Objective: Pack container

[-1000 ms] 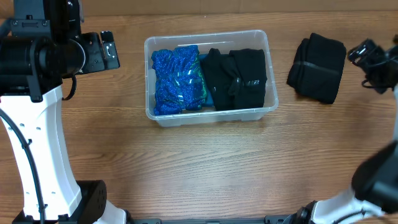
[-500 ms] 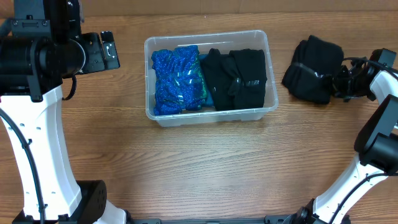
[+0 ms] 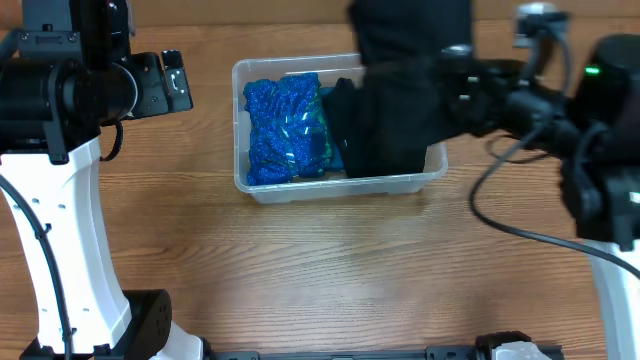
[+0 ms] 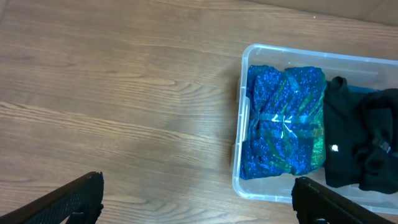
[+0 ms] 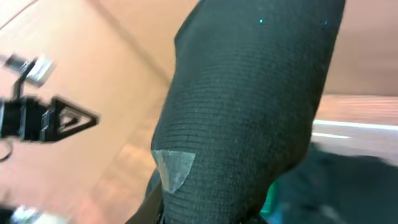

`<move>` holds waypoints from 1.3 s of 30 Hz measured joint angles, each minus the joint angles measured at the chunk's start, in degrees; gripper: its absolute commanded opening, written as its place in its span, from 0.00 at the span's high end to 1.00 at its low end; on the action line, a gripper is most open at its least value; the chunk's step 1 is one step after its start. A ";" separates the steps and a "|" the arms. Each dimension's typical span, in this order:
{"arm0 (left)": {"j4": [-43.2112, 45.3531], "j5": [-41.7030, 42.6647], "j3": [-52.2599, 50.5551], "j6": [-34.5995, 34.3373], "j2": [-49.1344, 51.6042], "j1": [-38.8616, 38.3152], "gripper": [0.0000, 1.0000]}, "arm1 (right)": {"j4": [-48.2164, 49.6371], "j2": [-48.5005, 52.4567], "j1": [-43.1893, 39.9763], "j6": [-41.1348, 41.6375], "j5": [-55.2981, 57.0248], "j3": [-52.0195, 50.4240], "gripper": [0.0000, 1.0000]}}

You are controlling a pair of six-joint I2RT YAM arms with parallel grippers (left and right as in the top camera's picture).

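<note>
A pale wooden table with long grain fills the scene. The container, a clear plastic bin with rounded corners and a thick rim, sits at mid-table with its long sides running left to right.

Little writing shows. A small white mark sits on the folded black clothing inside the container, too small to read. A pale triangular patch shows on the black knit garment in the right wrist view. That view is blurred, and no letters can be made out on the patch.

The container's left half holds a sparkly blue cloth with a green sheen, bunched against the left wall. The right half holds the folded black clothing, touching the blue cloth.

The right gripper is above the container's right end. Its jaws are buried in the black knit garment and pinch it. The garment hangs over the container's right half and past its back rim.

The left gripper is well left of the container, above bare wood, with its jaws spread wide.

Bare table lies on all sides of the container, widest in front of it and to its left.
</note>
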 measured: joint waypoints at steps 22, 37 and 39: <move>0.00 0.00 0.00 0.00 0.00 0.00 0.00 | -17.81 13.07 10.95 4.35 31.56 -0.07 0.00; 0.02 0.00 0.00 0.00 0.00 0.00 0.00 | -24.79 -17.46 5.64 -1.22 43.54 1.05 0.00; 0.02 0.00 0.00 0.00 0.00 0.00 0.00 | -23.45 -23.65 4.42 -2.36 46.88 1.09 0.00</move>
